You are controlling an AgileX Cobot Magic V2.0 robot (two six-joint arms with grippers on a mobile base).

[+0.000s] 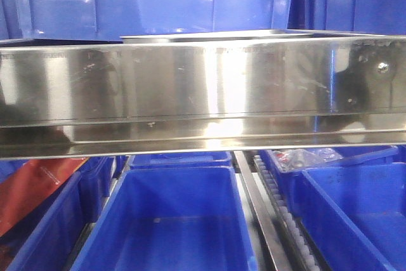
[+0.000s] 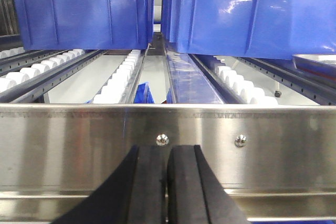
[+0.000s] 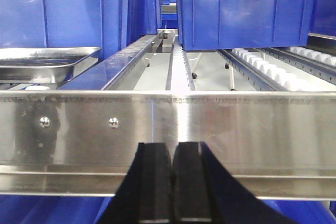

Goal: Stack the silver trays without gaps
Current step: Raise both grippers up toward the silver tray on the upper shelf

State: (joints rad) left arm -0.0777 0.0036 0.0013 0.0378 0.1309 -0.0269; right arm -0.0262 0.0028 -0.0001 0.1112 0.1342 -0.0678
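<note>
Judging the silver tray (image 3: 47, 59) behind the steel band (image 3: 220, 124) stiff and slick, pinch its rolled rim; left gripper (image 2: 167, 182) and right gripper (image 3: 172, 182) both closed, empty.

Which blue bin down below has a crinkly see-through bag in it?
The bin at the back right, in the front view. The big middle bin looks empty, and the left bin holds something red.

One silver tray (image 3: 42, 59), two end effectors (image 2: 167, 182) (image 3: 172, 182)
</note>
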